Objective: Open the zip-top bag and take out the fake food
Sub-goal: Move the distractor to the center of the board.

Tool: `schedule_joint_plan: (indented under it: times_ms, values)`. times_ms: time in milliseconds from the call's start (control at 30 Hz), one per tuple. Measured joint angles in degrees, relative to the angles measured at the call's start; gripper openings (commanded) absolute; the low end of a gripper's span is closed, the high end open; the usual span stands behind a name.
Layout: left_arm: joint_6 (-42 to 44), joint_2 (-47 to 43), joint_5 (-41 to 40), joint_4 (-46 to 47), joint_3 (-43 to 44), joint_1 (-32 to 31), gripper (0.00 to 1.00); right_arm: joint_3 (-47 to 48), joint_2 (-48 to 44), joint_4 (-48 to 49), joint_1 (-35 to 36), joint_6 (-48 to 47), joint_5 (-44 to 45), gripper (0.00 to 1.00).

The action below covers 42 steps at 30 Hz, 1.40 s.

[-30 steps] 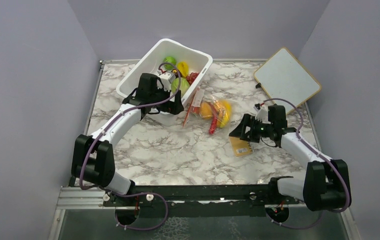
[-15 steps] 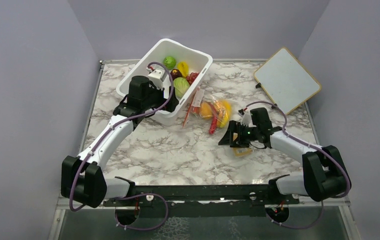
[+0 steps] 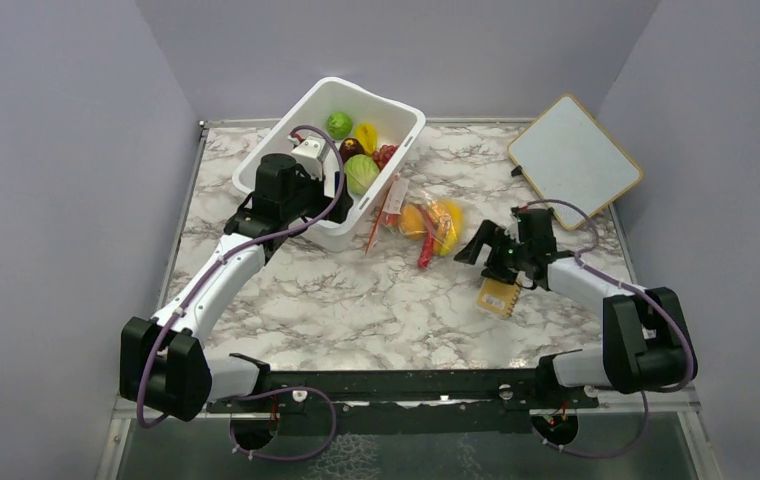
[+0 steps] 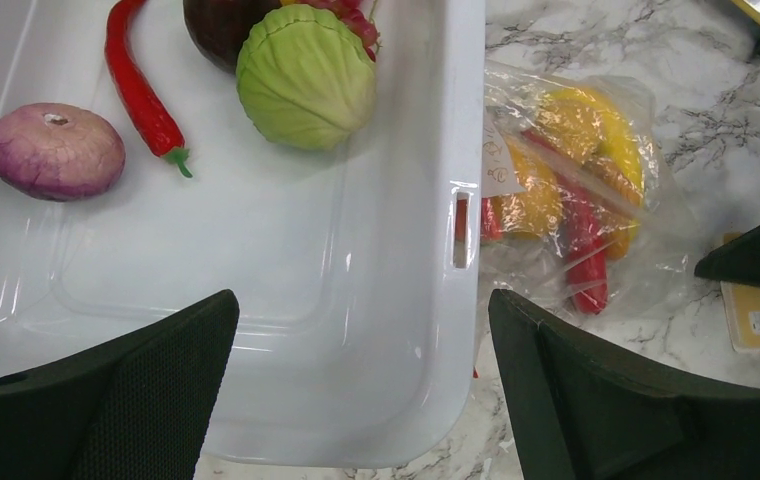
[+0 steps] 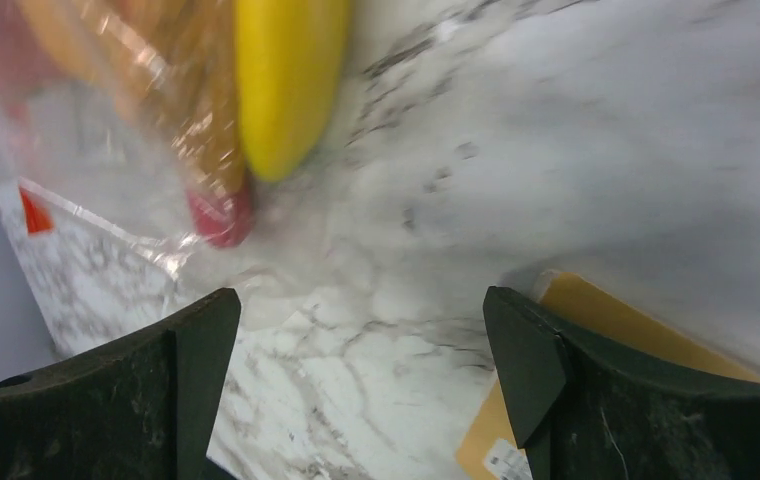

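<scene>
At the table's far-left corner, left claw hangs wide and empty over the near wall of the tub, white, hard, glossy plastic. Touching the tub's right wall lies the bag, clear, crinkled, floppy film; its orange-red zip strip runs far-to-near on the tub side, with the fake food (smooth yellow banana, orange rounds, red piece) bunched inside. Right claw, wide and empty, sits just beside the bag's closed right end, bag to its left; the zip looks nearer the left claw.

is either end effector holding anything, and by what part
Nothing is held: left end effector open above the tub, right end effector open beside the zip-top bag.
</scene>
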Motion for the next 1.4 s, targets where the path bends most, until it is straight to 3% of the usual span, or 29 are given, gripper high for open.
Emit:
schedule_joint_plan:
  times_ms: [133,233,367,467,667,867,933,1067,1133,1233,1400]
  values:
    - [0.11,0.0,-0.42,-0.15,0.0,0.0,0.99,-0.76,-3.13,-2.36,-6.69,1.66,5.33,0.99]
    - [0.13,-0.02,-0.39,-0.17,0.0,0.0,0.99,-0.79,-7.13,-7.85,-8.59,-0.66,9.9,0.93]
    - [0.13,-0.02,-0.37,-0.17,0.0,0.0,0.99,-0.66,-13.16,-11.72,-8.59,-5.18,5.92,0.91]
    - [0.09,-0.04,-0.35,-0.22,0.0,0.0,0.99,-0.61,-14.67,-12.52,-6.64,-7.1,0.81,0.9]
    - [-0.02,-0.5,-0.33,-0.22,-0.02,0.0,0.99,-0.61,-9.99,-14.86,4.98,-7.89,-2.43,0.9]
    - [-0.07,-1.57,-0.35,-0.22,0.0,0.0,0.99,2.58,-4.66,-18.29,5.44,-4.79,5.7,0.94]
    - [-0.07,-1.6,-0.35,-0.22,0.0,0.0,0.99,2.16,-6.01,-19.19,1.66,-3.52,8.09,0.94]
    - [-0.07,-1.6,-0.24,-0.26,0.0,0.0,0.99,-0.44,-11.32,-20.11,-14.58,-2.23,10.67,0.97]
    - [-0.07,-1.6,-0.07,-0.31,0.0,0.0,0.99,-0.52,-12.37,-21.03,-19.3,-1.75,12.0,0.95]
    - [-0.04,-1.6,0.33,-0.61,0.0,0.0,0.99,-0.13,-12.52,-22.16,-21.16,-2.64,11.78,0.91]
    - [-0.07,-1.57,3.28,-1.05,0.0,0.0,0.99,1.33,-17.42,-21.94,-21.2,-5.75,4.33,0.87]
